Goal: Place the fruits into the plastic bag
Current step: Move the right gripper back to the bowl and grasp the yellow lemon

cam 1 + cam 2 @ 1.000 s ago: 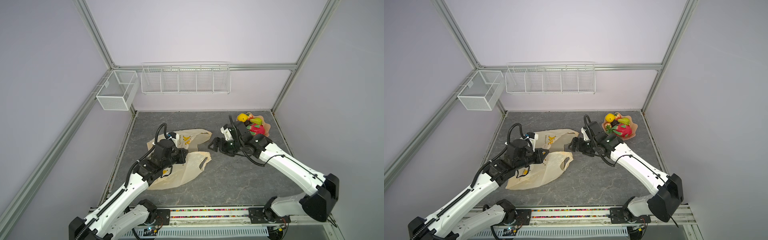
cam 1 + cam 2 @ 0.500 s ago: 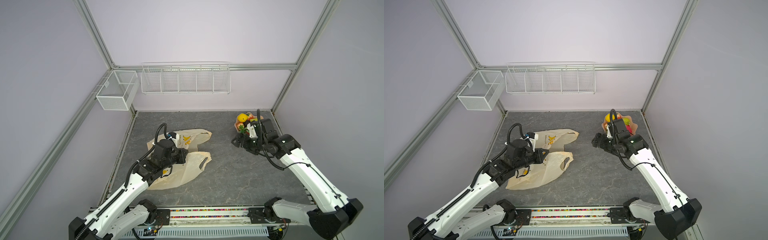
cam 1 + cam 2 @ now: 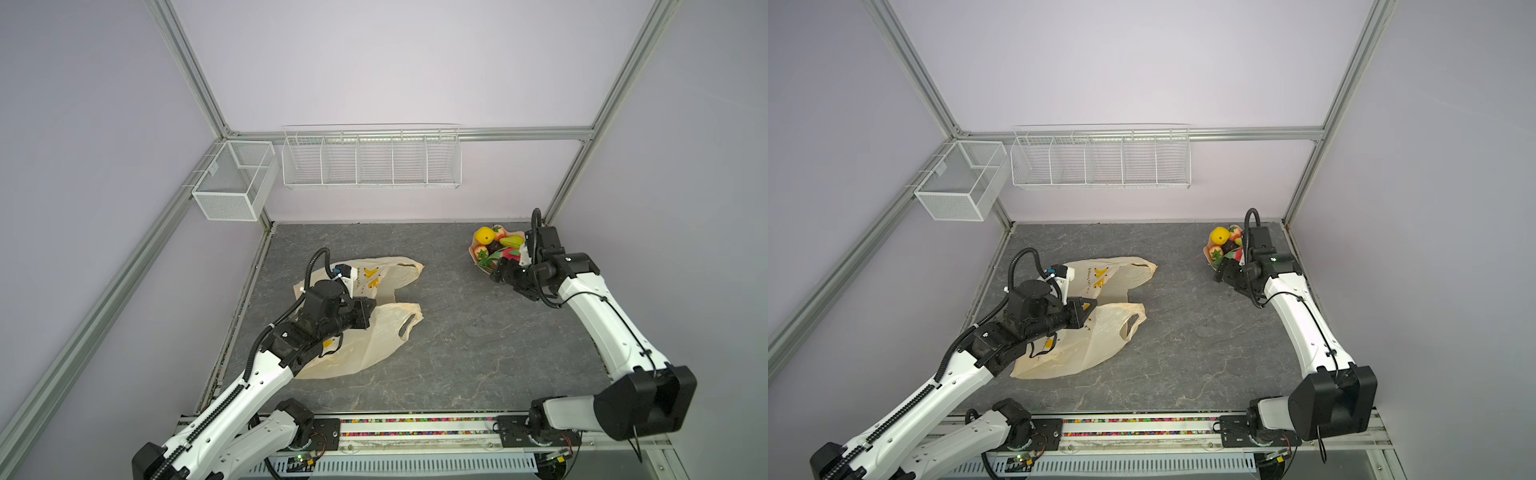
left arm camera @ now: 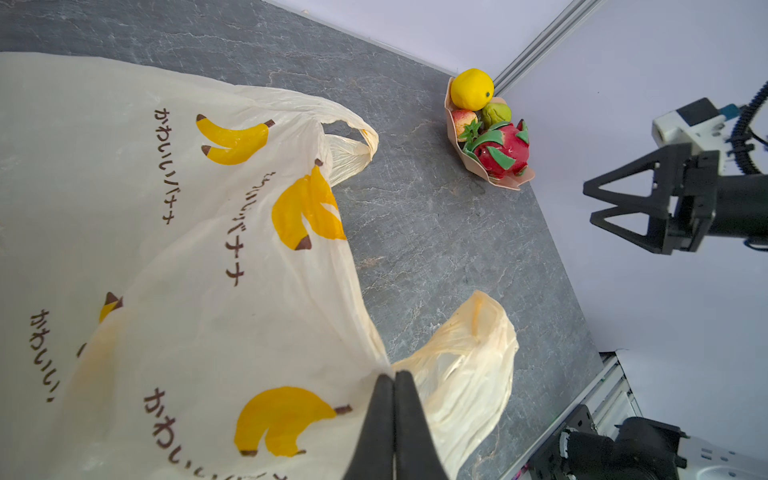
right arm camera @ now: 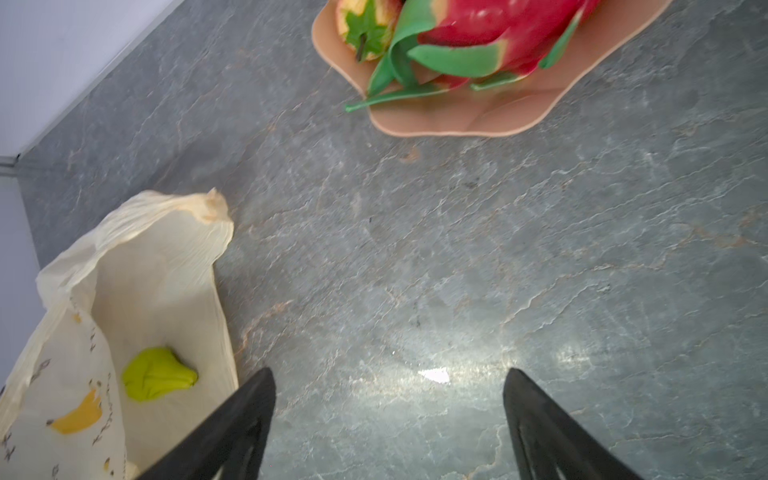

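The cream plastic bag (image 3: 374, 336) (image 3: 1096, 340) with banana prints lies at the left of the grey floor. My left gripper (image 4: 394, 376) (image 3: 368, 309) is shut on the upper edge of the bag's mouth (image 4: 187, 249). Inside the bag lies a green lumpy fruit (image 5: 158, 380). The other fruits sit in a peach bowl (image 4: 505, 183) at the back right: a yellow round one (image 4: 471, 89) (image 3: 484, 235), a strawberry (image 4: 463, 120), a green one (image 4: 496, 113) and the dragon fruit (image 4: 505, 147) (image 5: 478, 25). My right gripper (image 5: 388, 374) (image 3: 498, 274) (image 3: 1219, 272) hangs open and empty just in front of the bowl.
A white wire rack (image 3: 370, 158) hangs on the back wall and a mesh box (image 3: 232, 183) on the left wall. Metal frame posts stand at the corners close behind the bowl. The arms' base rail (image 3: 415, 424) runs along the front edge.
My right arm has swung from beside the bag's mouth back to the right, to the bowl, its jaws open all the while. The left gripper has kept its hold on the bag.
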`<state>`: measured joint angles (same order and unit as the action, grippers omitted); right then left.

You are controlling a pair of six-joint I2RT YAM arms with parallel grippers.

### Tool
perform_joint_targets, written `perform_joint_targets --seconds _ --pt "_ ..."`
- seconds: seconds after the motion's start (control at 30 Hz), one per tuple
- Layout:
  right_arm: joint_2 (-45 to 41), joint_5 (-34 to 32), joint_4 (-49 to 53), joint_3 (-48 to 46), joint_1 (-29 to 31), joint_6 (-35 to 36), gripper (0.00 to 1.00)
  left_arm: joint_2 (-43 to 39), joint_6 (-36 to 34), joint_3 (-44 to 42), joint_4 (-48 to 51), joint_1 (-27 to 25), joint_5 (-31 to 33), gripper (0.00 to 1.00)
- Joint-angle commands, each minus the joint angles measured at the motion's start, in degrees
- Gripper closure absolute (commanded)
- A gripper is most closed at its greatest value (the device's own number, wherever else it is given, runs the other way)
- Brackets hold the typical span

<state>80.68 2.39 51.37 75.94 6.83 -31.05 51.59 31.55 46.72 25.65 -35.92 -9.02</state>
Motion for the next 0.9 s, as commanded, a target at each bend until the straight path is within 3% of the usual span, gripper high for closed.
perform_joint_targets --seconds 0.0,0.43,0.77,0.87 --pt "4.36 -0.10 -4.16 4.64 -1.40 3.70 0.12 -1.35 -1.39 0.51 1.29 -0.11 -0.65 1.00" --pt "34.62 -0.79 0.38 36.11 -4.89 10.64 0.12 -1.45 -1.49 1.18 2.26 -0.11 -1.89 1.00" --pt "55.06 1.97 6.41 60.97 -5.77 8.51 0.12 0.31 -0.17 2.10 1.07 -0.11 -3.01 1.00" --pt "58.52 2.39 6.44 64.68 -5.85 7.29 0.12 1.03 -0.34 2.83 1.25 -0.11 -2.77 1.00"
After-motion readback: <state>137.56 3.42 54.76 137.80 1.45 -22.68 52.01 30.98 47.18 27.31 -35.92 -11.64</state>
